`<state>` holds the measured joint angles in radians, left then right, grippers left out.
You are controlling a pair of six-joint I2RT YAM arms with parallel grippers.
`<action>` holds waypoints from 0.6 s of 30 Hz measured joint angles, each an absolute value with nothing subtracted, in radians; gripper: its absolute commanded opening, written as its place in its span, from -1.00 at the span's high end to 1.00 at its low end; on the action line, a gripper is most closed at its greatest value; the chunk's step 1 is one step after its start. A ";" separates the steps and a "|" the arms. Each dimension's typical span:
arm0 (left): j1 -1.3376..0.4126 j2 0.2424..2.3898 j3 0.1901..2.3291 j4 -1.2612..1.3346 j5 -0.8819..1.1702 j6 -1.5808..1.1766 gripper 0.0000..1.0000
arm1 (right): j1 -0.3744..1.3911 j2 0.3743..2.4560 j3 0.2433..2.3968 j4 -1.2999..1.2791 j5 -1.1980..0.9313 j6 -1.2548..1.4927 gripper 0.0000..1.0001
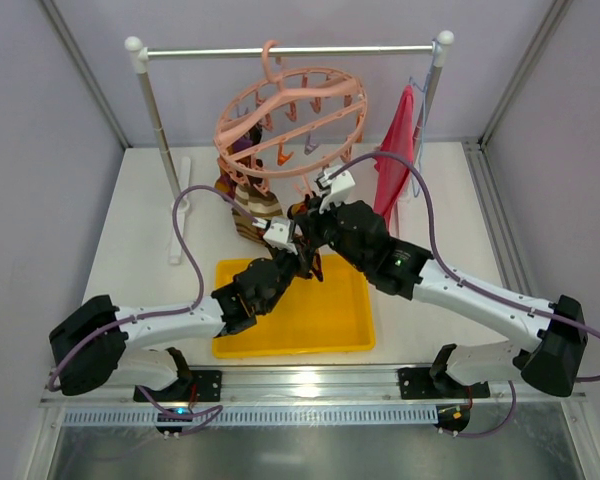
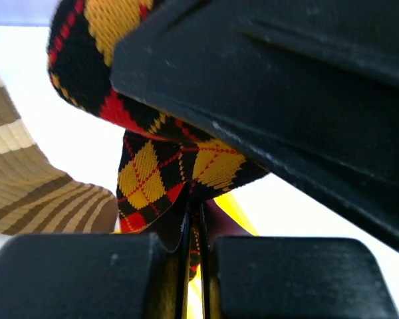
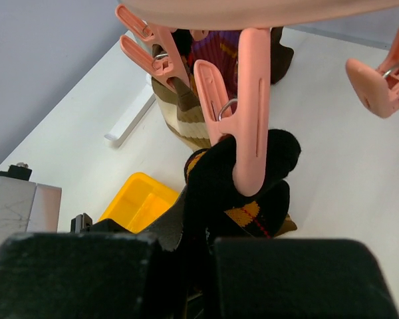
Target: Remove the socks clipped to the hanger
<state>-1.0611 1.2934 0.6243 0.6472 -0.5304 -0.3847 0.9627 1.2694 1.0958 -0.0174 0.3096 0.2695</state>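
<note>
On the white table [image 1: 440,200] the rail [image 1: 290,50] carried the pink ring hanger [image 1: 358,110] at the far middle, with the yellow tray [image 1: 290,350] near me below it and a red cloth [image 1: 398,150] hanging to the right, well clear of my work. Under the ring hung the socks: a brown striped one [image 2: 26,179] to the left, a purple one [image 3: 216,53] behind it, and the dark argyle sock [image 3: 253,206] between my arms. That argyle sock was the one in hand, its top edge caught in a pink peg [image 3: 253,113]. My right gripper [image 3: 198,246] sat just below the peg, fingers drawn together with dark cloth between them, as far as I could tell. My left gripper [image 2: 194,226] was clamped on the sock's lower end. I judged the next move to be a steady downward pull toward the tray until the peg let go. The neighbouring pegs and the striped sock crowded close, and a hard tug could have swung the whole ring.
</note>
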 measured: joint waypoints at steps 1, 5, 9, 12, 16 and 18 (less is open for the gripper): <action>-1.062 1.293 0.624 0.647 -0.531 -0.384 1.00 | 0.963 1.266 1.090 -0.017 0.308 0.270 0.70; -1.068 1.290 0.624 0.645 -0.542 -0.385 1.00 | 0.963 1.251 1.073 -0.018 0.317 0.275 -0.28; -1.073 1.247 0.616 0.613 -0.569 -0.384 1.00 | 0.950 1.222 1.058 -0.038 0.361 0.272 -0.86; -1.076 1.198 0.612 0.590 -0.577 -0.381 1.00 | 0.958 1.194 1.039 -0.045 0.363 0.268 -0.99; -1.079 1.147 0.610 0.545 -0.580 -0.379 1.00 | 0.963 1.137 0.991 -0.070 0.365 0.268 -0.99; -1.079 1.128 0.605 0.513 -0.580 -0.379 1.00 | 0.965 1.106 0.966 -0.084 0.372 0.269 -0.99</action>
